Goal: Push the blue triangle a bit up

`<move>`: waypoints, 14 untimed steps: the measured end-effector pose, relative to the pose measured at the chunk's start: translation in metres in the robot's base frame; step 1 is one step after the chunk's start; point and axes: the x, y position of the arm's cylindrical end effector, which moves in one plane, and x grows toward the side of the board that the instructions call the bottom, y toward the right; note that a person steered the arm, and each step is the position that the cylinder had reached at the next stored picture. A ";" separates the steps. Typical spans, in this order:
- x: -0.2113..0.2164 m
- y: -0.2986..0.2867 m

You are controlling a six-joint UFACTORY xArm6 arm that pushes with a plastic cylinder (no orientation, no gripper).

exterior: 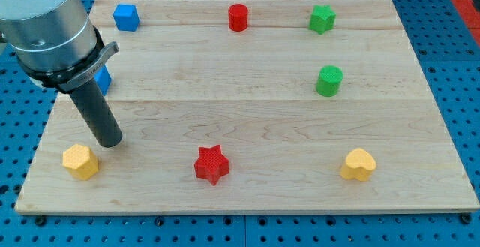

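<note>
The blue triangle (103, 79) lies near the board's left edge, mostly hidden behind the arm's grey body; only a small blue part shows. My tip (109, 141) rests on the board just below it and slightly right, apart from it. A yellow block (80, 161) lies just below and left of my tip.
A blue cube (126, 16) sits at the top left. A red cylinder (238, 16) is at top centre, a green star (322, 19) at top right, a green cylinder (328, 80) below it. A red star (211, 164) and a yellow heart (358, 164) lie near the bottom edge of the wooden board (247, 112).
</note>
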 end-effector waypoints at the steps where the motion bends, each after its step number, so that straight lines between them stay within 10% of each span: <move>1: 0.000 0.000; 7: -0.069 0.066; 9: -0.011 -0.027; 14: -0.104 -0.065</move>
